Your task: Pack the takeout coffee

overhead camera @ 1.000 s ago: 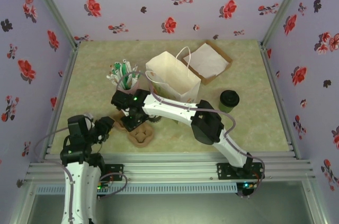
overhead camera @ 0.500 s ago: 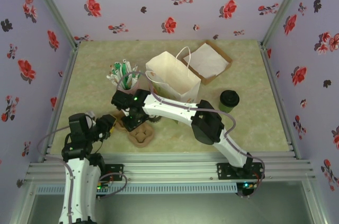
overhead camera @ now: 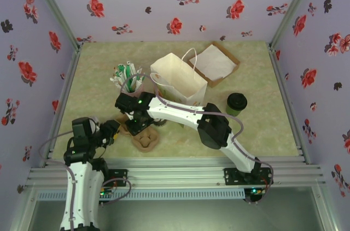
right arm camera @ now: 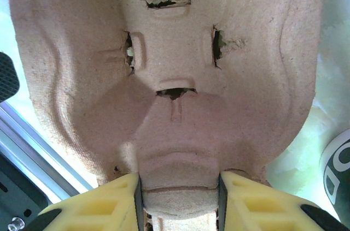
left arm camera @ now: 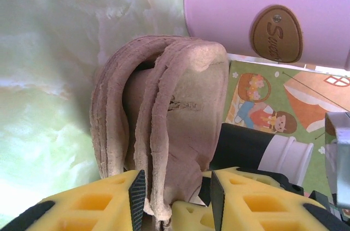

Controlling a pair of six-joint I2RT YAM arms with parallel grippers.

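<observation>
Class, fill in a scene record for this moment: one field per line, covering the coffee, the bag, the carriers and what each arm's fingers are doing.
coffee: takeout coffee, black lid on, upright on the table, right of the bag, nothing touching it
bag: white paper bag, mid-table
carriers: pulp carriers, near the front edge
stirrers: pink cup, left of the bag
left gripper: fingers either side of the stack's edge, grip unclear
right gripper: fingers closed on a carrier's narrow middle
coffee packed: not yet
</observation>
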